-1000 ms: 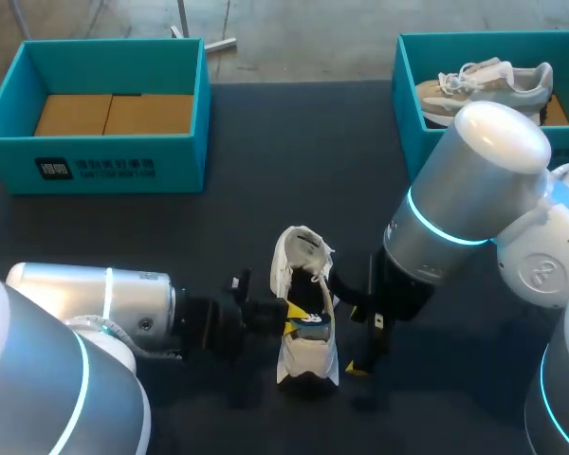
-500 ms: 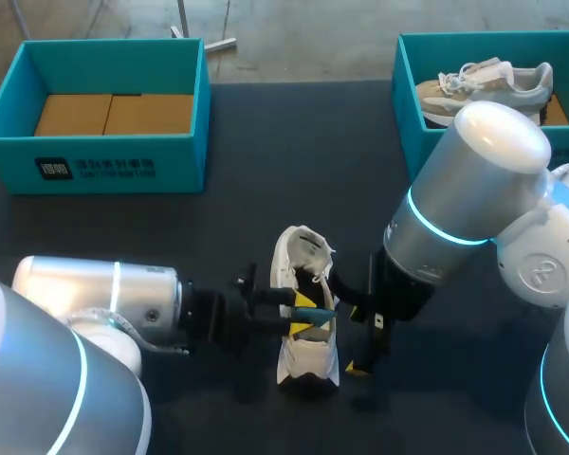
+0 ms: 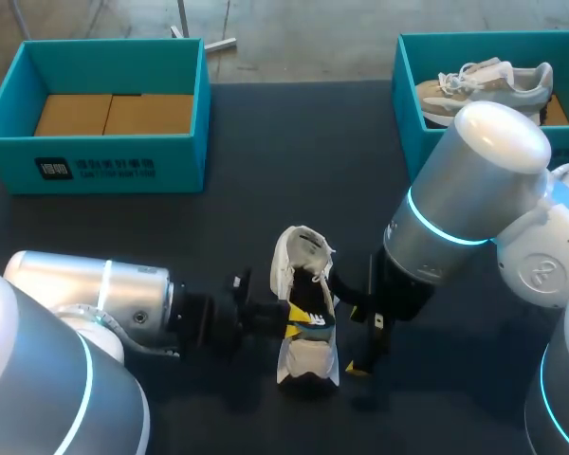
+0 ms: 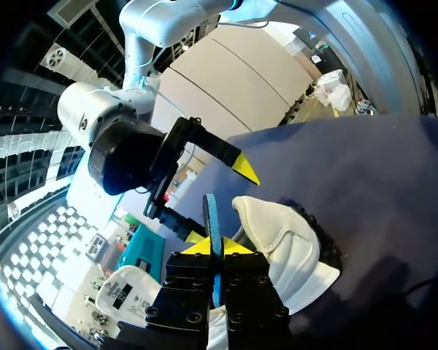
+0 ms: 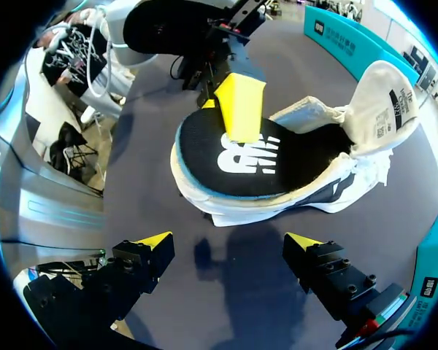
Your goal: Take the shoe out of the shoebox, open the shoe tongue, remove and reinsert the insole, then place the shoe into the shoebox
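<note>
A white shoe (image 3: 308, 360) stands on the dark table between my two grippers, its tongue (image 3: 303, 250) folded back. Its black insole (image 5: 277, 164) with a blue edge lies across the shoe's opening. My left gripper (image 3: 294, 318) reaches in from the left and is shut on the insole's edge (image 4: 212, 215), which stands between its yellow tips (image 4: 213, 248). One yellow fingertip (image 5: 241, 106) rests on top of the insole. My right gripper (image 5: 230, 244) is open just to the right of the shoe (image 5: 226, 208), touching nothing.
A teal shoebox (image 3: 95, 166) with brown cardboard inside stands at the back left. A second teal box (image 3: 408, 90) at the back right holds another pale shoe (image 3: 484, 81). My right arm's grey elbow (image 3: 474, 180) hangs over the table's right half.
My left gripper opened briefly, pushed right with the insole tilted up, then shut again and drew back a little; the insole now lies lower on the shoe. The right arm stayed still.
</note>
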{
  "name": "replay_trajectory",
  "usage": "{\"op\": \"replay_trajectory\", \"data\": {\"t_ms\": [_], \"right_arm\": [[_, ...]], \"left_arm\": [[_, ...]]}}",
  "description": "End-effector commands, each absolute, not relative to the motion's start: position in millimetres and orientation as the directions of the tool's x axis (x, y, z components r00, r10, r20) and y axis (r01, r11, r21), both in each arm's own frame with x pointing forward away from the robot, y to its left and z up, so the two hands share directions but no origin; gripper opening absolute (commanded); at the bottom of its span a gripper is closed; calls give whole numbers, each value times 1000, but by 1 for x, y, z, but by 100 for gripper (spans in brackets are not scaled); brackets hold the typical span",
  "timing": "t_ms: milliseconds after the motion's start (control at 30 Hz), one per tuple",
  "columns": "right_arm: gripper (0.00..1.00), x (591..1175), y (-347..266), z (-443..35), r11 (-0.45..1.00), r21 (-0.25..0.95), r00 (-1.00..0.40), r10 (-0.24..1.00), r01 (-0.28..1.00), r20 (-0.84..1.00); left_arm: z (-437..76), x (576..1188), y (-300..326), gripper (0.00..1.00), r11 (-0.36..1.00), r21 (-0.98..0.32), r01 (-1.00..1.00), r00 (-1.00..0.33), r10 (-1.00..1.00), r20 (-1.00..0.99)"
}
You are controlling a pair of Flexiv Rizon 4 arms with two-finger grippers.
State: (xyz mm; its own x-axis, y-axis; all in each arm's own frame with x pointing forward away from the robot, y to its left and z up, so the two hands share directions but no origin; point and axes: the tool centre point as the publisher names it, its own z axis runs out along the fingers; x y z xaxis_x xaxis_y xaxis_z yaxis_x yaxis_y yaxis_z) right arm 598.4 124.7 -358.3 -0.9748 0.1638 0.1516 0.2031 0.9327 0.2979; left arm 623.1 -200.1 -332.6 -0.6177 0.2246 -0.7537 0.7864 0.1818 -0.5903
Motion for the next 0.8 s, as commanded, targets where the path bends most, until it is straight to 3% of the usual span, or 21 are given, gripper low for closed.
{"op": "replay_trajectory", "data": {"t_ms": [33, 533, 767, 800], "right_arm": [[100, 597, 126, -360, 933, 298, -975, 165, 203, 149], [100, 597, 126, -360, 933, 298, -975, 165, 203, 149], [100, 597, 126, -360, 933, 298, -975, 165, 203, 149], [100, 597, 126, -360, 933, 298, -975, 165, 203, 149]], "left_arm": [[-334, 621, -200, 0, 195, -567, 800, -600, 246, -761], [-355, 647, -204, 0, 290, -506, 812, -576, 259, -775], [-353, 650, -204, 0, 282, -540, 793, -604, 250, -757], [-352, 648, -204, 8, 277, -546, 791, -607, 248, -755]]}}
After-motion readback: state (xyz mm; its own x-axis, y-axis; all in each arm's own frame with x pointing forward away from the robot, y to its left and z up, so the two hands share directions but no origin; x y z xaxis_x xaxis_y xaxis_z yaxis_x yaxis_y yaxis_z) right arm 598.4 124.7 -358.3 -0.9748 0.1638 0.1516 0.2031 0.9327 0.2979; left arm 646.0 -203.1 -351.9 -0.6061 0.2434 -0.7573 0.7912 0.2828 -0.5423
